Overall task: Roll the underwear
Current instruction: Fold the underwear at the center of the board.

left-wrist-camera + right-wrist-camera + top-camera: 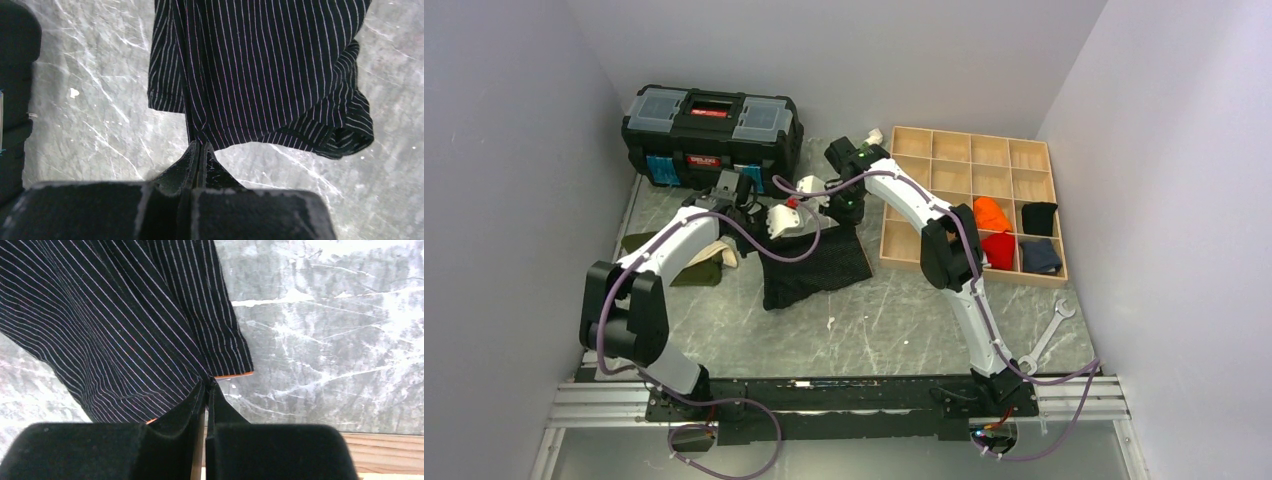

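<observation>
Overhead view of a grey marble-patterned tabletop (pixel 904 320) with two white robot arms reaching away from the camera. At the upper left stands a large black plastic toolbox (pixel 712 135). Below it, at the left middle, lies a crumpled olive green garment (pixel 686 272) with a cream band. In the centre of the frame the task's item, a roughly square black knit underwear (pixel 814 262) with fine pale stripes, lies spread on the table. It is mostly flat, with one hem bunched up in the left wrist view. The left gripper (pixel 200 145) has its fingers clamped together on one part of the cloth's edge, and the right gripper (pixel 207 385) is likewise pinched tight on the edge by an orange-trimmed hem. To the right sits a shallow wooden tray (pixel 969 150) divided into square compartments, some holding orange, red, black and blue-grey cloth bundles. A silver wrench (pixel 1046 338) lies at the lower right. As a judgement, the task looks barely begun. The garment is laid out and gripped at two points but no roll has formed, so all the rolling remains.
</observation>
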Tool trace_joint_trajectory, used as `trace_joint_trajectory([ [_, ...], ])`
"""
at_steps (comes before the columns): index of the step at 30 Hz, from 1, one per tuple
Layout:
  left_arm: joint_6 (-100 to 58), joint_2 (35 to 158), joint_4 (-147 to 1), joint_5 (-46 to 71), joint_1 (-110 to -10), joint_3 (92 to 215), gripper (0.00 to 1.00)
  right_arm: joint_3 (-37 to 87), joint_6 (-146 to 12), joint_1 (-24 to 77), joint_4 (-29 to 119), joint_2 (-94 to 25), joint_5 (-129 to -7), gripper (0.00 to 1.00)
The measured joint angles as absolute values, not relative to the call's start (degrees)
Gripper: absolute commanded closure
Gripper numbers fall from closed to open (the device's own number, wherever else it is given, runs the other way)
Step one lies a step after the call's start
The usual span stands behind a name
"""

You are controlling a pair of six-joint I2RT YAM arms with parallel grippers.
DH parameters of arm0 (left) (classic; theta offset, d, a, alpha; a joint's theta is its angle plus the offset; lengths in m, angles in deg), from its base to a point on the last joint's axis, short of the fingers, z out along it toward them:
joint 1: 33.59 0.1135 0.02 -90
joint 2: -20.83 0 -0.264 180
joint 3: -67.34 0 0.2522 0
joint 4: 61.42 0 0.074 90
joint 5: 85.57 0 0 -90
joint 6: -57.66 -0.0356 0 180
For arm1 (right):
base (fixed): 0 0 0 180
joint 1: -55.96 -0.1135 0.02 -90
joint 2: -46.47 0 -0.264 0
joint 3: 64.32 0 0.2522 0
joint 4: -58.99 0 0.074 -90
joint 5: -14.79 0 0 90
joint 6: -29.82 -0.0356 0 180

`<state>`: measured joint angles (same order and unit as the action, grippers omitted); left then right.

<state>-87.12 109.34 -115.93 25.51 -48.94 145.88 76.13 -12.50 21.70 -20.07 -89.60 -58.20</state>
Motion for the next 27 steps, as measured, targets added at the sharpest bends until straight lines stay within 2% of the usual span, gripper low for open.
trace_joint_trajectory([
  [7,-87.1,113.1,-113.6,24.0,-48.9,146.7,0.93,77.0,-11.6,21.7,-17.6,-91.1,-59.7,0.9],
  [16,-86.9,116.3,-110.4,22.5,-48.7,146.9,0.93,77.0,-11.5,21.7,-16.3,-92.5,-60.5,0.85],
  [27,-86.3,120.5,-107.8,21.2,-48.7,149.6,0.91,77.0,-11.7,21.7,-14.5,-93.6,-63.2,0.73],
])
